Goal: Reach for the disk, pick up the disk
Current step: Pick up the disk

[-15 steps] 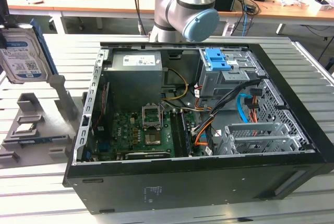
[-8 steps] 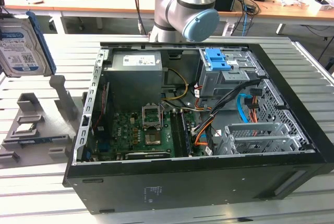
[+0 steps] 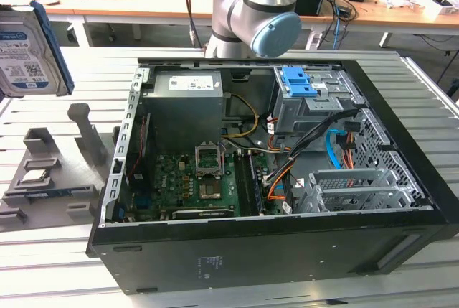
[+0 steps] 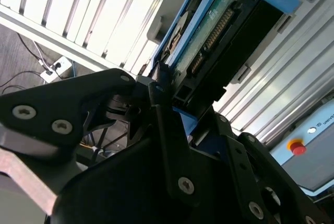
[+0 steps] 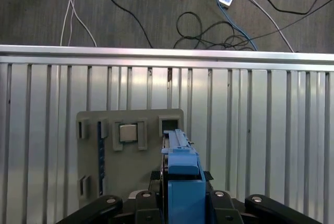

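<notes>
The disk (image 3: 25, 49), a silver hard drive with a blue-and-white label and a blue side rail, hangs upright in the air at the exterior view's far left, above the grey holder (image 3: 57, 171). In the first wrist view I see the disk (image 5: 182, 174) edge-on, blue rail toward the camera, clamped between the black fingers of my gripper (image 5: 182, 203). The second wrist view shows the disk's (image 4: 211, 33) green circuit board and connector, with a black finger (image 4: 162, 109) pressed against its edge. The gripper is shut on the disk.
The grey holder (image 5: 130, 151) lies on the slatted metal table (image 5: 261, 145) and carries a small square silver chip (image 5: 127, 132). An open computer case (image 3: 272, 179) with a blue latch piece (image 3: 297, 82) lies at the exterior view's middle. Cables (image 5: 209, 25) trail on the floor beyond the table edge.
</notes>
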You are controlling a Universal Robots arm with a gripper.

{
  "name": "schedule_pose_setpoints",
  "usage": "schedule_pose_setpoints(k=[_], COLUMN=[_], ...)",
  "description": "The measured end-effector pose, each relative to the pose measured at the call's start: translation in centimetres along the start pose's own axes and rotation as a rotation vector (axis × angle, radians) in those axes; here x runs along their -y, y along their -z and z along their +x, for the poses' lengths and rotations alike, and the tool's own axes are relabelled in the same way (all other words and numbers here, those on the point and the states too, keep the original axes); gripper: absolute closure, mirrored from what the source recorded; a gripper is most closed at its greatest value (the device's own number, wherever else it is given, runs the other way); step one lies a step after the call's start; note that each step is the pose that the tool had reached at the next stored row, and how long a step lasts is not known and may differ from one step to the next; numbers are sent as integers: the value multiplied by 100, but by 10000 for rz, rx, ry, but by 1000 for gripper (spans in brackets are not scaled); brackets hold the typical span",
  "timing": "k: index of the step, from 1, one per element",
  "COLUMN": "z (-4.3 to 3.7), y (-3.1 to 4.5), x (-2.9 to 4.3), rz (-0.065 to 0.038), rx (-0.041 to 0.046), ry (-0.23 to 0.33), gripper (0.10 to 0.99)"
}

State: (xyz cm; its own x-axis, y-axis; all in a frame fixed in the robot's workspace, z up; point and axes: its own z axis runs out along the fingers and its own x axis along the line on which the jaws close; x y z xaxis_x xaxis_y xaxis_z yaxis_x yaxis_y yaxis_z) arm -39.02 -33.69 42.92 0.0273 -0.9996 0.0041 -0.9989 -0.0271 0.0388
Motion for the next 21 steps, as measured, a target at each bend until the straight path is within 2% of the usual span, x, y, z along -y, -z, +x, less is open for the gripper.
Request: schedule_pose_setpoints(k=[8, 17, 19, 21], z=[-3, -9, -10, -10], y=[203, 506, 609, 609], x=[-3, -10, -12, -12], rz=[-1, -3, -6, -7], rx=[1, 1, 1, 1], ry=[0, 0, 0, -1], gripper=[722, 722, 722, 722])
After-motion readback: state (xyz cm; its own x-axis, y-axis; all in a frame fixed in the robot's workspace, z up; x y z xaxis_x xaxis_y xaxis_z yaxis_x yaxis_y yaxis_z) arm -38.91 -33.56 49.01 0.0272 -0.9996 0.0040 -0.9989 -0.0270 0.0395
